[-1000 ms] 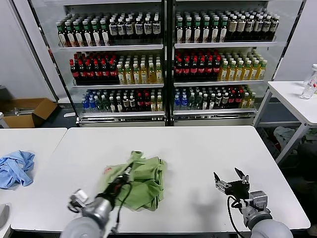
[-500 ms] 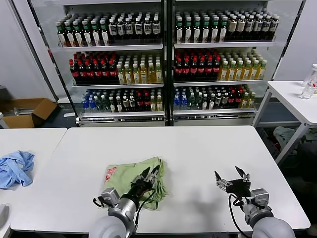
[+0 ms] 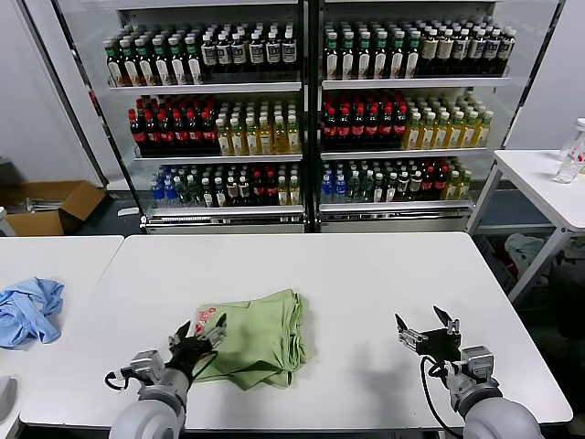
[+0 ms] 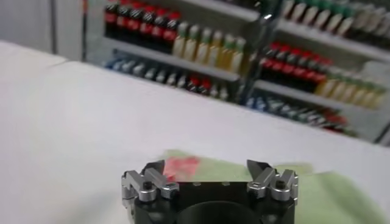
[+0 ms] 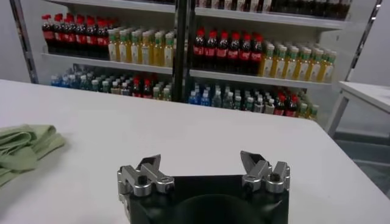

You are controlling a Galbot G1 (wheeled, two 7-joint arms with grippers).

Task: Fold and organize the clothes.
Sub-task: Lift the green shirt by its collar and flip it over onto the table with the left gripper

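Observation:
The light green shirt [image 3: 259, 336] lies folded in a rough rectangle on the white table [image 3: 366, 283], front centre-left, with its red-and-white print [image 3: 207, 322] at its left edge. My left gripper [image 3: 197, 331] is open and empty, hovering at that left edge, by the print. In the left wrist view the shirt [image 4: 317, 189] and the print [image 4: 180, 165] lie just beyond the open gripper [image 4: 206, 167]. My right gripper [image 3: 422, 326] is open and empty over bare table at the front right; its wrist view shows the gripper [image 5: 204, 161] and the shirt's edge [image 5: 21, 149] at the left.
A light blue cloth [image 3: 27, 309] lies on a second table at the far left. Drink coolers [image 3: 302, 110] stand behind the table. Another white table [image 3: 548, 187] with a bottle stands at the right. A cardboard box [image 3: 50, 206] sits on the floor at left.
My left gripper let go of the shirt and drew back left to its left edge. The shirt settled from a bunched heap into a flat fold. The right arm stayed put.

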